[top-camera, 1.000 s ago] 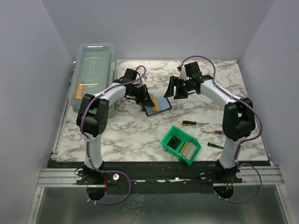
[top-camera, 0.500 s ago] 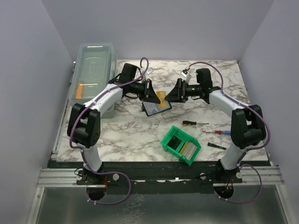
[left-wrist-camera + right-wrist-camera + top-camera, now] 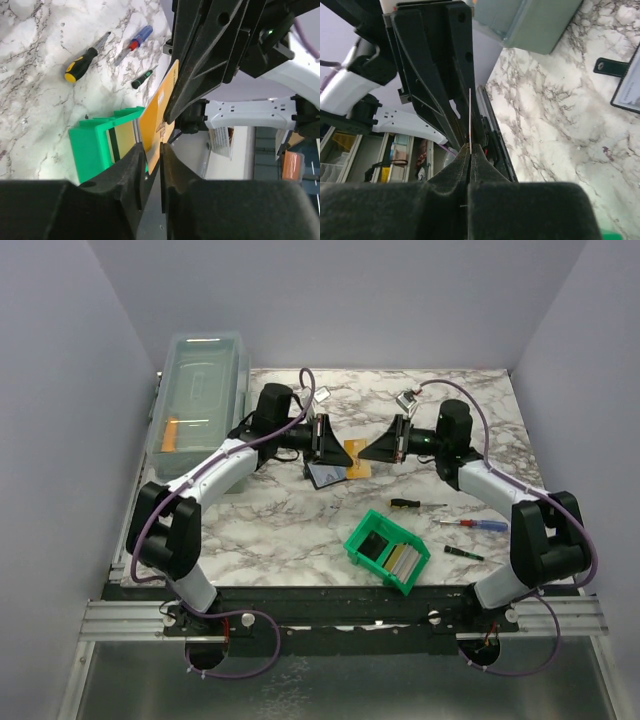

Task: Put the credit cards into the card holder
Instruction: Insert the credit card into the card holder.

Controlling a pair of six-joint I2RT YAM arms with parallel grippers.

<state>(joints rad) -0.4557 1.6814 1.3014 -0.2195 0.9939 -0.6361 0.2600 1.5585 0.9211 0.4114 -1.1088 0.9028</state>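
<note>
Card hangs midair, seemingly pinched by right claw only, left claw slightly open around it.

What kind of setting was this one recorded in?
Probably a robotics lab test cell: a marble-patterned tabletop boxed in by plain walls, an aluminium mounting rail along its near edge, and storage shelves glimpsed beyond in the right wrist view.

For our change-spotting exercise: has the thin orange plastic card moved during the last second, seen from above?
Yes. The thin orange plastic card has shifted right, judged against the green plastic bin, which stayed put.
</note>
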